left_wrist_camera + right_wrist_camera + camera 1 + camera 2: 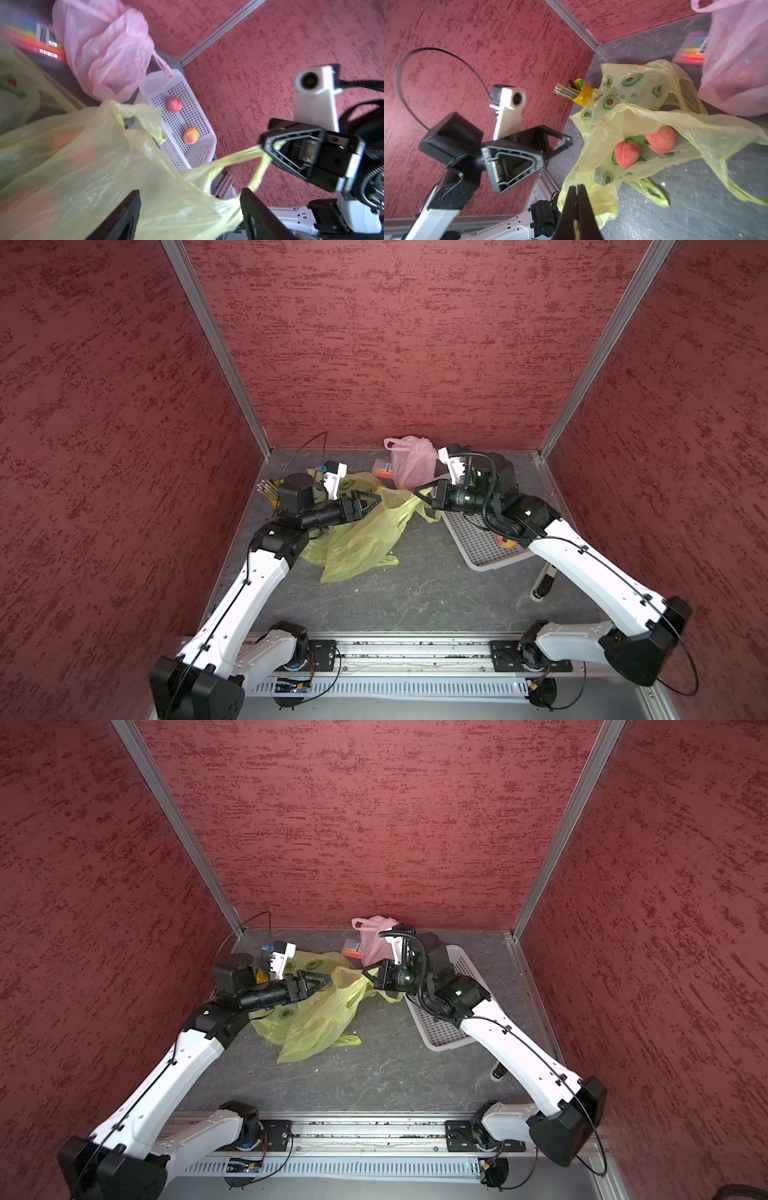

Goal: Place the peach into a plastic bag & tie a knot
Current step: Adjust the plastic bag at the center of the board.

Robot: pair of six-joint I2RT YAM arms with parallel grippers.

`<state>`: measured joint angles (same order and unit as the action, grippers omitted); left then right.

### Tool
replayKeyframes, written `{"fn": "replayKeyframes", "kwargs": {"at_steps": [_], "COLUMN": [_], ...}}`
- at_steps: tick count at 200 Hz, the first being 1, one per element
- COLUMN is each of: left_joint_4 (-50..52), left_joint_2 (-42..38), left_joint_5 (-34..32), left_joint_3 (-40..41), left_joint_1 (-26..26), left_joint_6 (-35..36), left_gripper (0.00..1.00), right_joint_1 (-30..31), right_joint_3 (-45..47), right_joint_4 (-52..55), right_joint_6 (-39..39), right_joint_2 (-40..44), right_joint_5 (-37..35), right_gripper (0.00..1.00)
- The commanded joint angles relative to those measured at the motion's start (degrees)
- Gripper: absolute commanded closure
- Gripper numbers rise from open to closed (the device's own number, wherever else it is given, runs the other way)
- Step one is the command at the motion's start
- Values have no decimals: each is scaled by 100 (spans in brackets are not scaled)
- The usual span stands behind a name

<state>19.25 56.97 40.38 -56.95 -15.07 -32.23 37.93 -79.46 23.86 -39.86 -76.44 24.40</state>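
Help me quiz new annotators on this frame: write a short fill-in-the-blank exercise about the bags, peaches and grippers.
1. The right gripper is shut on a handle of the avocado-printed bag, whose colour is ___.
2. Inside that bag lie ___ peaches.
3. The left gripper has its jaws ___.
4. The bag by the back wall is ___.

Missing words: yellow; two; open; pink.
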Motion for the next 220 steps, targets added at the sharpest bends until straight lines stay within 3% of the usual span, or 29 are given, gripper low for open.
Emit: {"fn": "replayKeyframes", "kwargs": {"at_steps": [1,29,62,104,143,158,181,220], "left_joint_4": [554,633,656,333,-78,-233,-206,-90], "left_joint_2": [-355,-473,-278,-22,160,238,317,126], "left_joint_5": [-163,-199,-877,-2826,-4450,-4937,-5409,-5325], "left_joint_3": [-246,-399,-479,-481,-370,-342,-310,-122], "left_joint_1": [-93,-422,-998,-1762,-2462,-2654,-2723,-2694], "left_joint_6": [990,1757,2352,2589,2728,2757,2729,2763], "left_gripper": [20,17,16,17,25,34,61,80], "right_joint_1": [113,203,284,355,413,423,430,425], "right_joint_3": [-474,-1077,-1519,-1646,-1635,-1625,-1679,-1843], "right_joint_4": [9,215,298,166,49,27,199,469], "right_joint_6": [338,586,638,467,271,189,145,194], "right_joint_2": [-355,-820,-1151,-1269,-1284,-1288,-1260,-1247], "right_joint_5": [433,726,977,1040,972,929,694,274], "right_gripper": [100,100,100,100,100,100,100,100]}}
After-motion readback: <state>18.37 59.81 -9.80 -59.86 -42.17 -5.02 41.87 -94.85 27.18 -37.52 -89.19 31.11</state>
